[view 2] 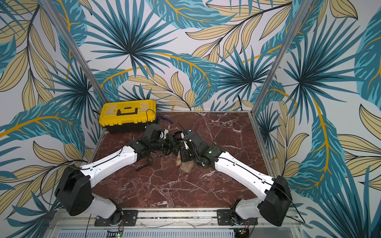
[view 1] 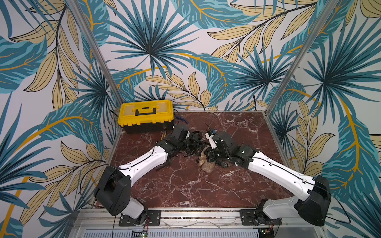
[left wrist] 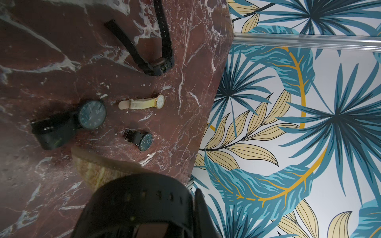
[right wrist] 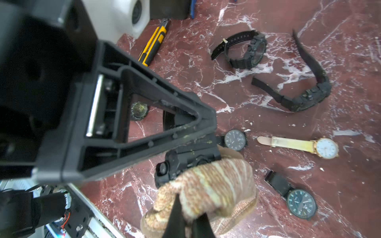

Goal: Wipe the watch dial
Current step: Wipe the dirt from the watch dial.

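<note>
The desk (view 1: 185, 185) was red marble, enclosed by leaf-patterned wallpaper (view 1: 185, 41). A yellow toolbox (view 1: 145, 114) stood at its far left corner. Both arms met over mid-desk.

In both top views the arms hid most of what lay beneath them. Only the cloth (view 1: 206, 163) (view 2: 186, 164) showed plainly.

The right wrist view supplied the detail. The left gripper (right wrist: 206, 140) was clenched on the held watch (right wrist: 173, 169). The right gripper (right wrist: 188, 222) was clenched on the cloth, which lay bunched against the watch's case. The dial could not be seen under it.

That view also showed a yellow utility knife (right wrist: 154, 43) near the toolbox and 5 loose watches on the desk. Among them were a cream-strapped watch (right wrist: 326, 148) and a buckled black watch (right wrist: 253, 49).

The left wrist view showed only the strap of the held watch (left wrist: 140, 195) and a corner of the cloth (left wrist: 97, 171). It showed 4 loose watches. The buckled one and the knife fell outside it.
</note>
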{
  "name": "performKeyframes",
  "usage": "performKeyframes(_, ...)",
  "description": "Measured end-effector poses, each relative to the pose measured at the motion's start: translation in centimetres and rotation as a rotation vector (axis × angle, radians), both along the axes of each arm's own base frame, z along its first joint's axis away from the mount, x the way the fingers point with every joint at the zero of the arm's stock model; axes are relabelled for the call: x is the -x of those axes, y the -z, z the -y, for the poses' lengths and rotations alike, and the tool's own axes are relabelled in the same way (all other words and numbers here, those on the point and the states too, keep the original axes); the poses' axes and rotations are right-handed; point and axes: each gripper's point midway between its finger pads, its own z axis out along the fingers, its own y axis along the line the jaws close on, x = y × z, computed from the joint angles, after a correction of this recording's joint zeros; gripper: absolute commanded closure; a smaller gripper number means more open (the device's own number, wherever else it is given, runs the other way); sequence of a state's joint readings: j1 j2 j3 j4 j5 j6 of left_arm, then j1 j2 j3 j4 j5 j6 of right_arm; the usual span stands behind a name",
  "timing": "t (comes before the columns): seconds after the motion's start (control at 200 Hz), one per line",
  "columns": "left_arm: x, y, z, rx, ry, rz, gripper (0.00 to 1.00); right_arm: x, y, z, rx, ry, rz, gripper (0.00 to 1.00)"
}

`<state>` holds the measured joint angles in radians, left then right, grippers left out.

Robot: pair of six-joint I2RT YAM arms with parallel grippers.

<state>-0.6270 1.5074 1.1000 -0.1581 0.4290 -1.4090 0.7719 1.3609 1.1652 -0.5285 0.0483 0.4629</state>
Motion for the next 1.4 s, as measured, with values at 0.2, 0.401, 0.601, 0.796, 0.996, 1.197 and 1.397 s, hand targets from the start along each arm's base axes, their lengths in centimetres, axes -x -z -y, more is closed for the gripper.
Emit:
performKeyframes(0.2,-0.3,-0.5,0.2,0.007,0.001,0.031,1.0,-1.6,0.0,1.8,-0.012,0.095,-0.011,1.0)
performKeyframes(0.401,0.3,-0.6,0.5,0.019,0.04,0.025,1.0,-1.5,0.8,3.8,0.042,0.141,-0.003,1.0)
performKeyframes(0.601,1.1,-0.6,0.8,0.036,0.088,0.006,1.0,1.5,2.1,6.5,0.076,0.111,0.003,1.0)
performKeyframes(0.796,1.3,-0.7,0.9,0.041,0.099,0.002,1.0,3.1,1.7,4.6,0.048,0.007,0.023,1.0)
performKeyframes(0.996,1.3,-0.6,1.0,0.038,0.098,0.003,1.0,2.1,0.5,0.9,0.018,-0.083,0.04,1.0)
performKeyframes(1.197,0.6,0.2,0.7,0.009,0.064,0.006,1.0,1.3,1.0,-0.3,0.031,-0.096,0.016,1.0)
performKeyframes(1.397,0.3,0.3,0.7,0.002,0.048,0.018,1.0,0.8,0.8,-0.1,0.05,-0.085,0.03,1.0)
